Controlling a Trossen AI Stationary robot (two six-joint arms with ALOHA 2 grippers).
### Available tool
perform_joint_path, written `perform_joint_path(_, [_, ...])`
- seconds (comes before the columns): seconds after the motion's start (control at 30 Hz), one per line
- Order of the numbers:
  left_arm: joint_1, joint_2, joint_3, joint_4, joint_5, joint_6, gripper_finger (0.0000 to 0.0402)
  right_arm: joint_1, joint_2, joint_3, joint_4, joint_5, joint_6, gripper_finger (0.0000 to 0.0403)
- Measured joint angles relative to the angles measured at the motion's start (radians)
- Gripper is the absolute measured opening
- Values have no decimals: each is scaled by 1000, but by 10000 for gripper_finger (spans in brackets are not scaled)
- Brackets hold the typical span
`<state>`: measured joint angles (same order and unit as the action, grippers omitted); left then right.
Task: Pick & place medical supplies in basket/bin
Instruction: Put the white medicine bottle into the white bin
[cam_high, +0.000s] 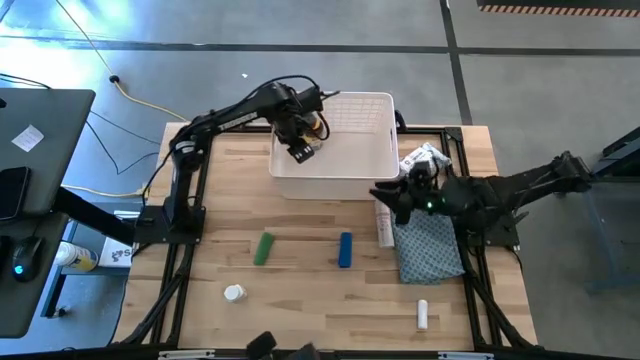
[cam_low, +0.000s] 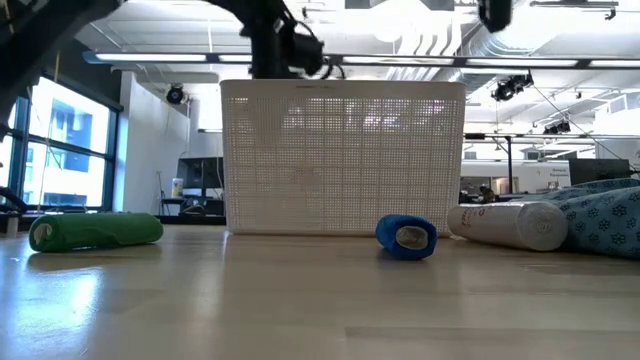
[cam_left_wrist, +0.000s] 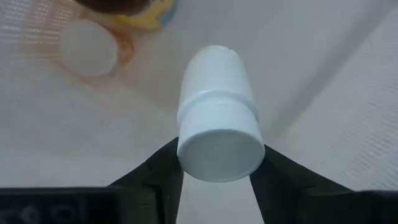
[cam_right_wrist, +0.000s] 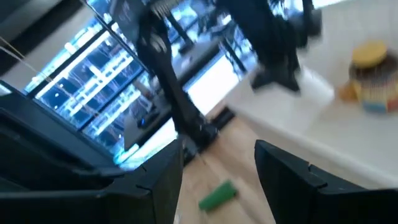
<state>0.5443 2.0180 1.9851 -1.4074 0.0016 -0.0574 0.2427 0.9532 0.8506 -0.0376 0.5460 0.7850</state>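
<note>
- Left gripper (cam_left_wrist: 214, 180) hangs over the white bin (cam_high: 375, 165), fingers pinching a white pill bottle (cam_left_wrist: 217, 137), probably so it falls inside the walls.
- An amber bottle (cam_left_wrist: 134, 9) already lies inside the bin.
- Right gripper (cam_right_wrist: 217, 168), fingers spread and empty, waits just beside the bin's rim; open room there.

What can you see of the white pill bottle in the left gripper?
The white pill bottle looks like smooth opaque plastic, with a wider cap end facing the wrist camera. The left gripper clamps it at the cap between both fingers, holding it above the floor of the white bin, near an amber bottle.
</note>
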Motion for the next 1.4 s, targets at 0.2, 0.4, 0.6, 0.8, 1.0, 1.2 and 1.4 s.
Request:
perform_joint_path(0.2, [11, 45, 5, 2, -100, 86, 184, -126, 1, 138, -37, -22, -176, 190])
perform_joint_path(0.4, [8, 51, 4, 8, -115, 167, 213, -223, 2, 292, -162, -22, -310, 190])
perform_joint_path(0.6, [11, 53, 2, 23, -125, 205, 183, -282, 2, 377, -247, -27, -380, 190])
perform_joint_path(0.8, [4, 50, 0, 37, -158, 207, 190, -312, 3, 385, -268, -48, -394, 189])
perform_joint_path(1.0, [-1, 51, 17, 23, -169, 245, 209, -315, 16, 385, -280, -83, -376, 189])
perform_joint_path(1.2, [-1, 53, 75, 28, -250, 281, 179, -315, 23, 385, -282, -98, -363, 189])
perform_joint_path(1.4, [-2, 53, 128, 18, -296, 274, 200, -315, 23, 385, -295, -123, -364, 189])
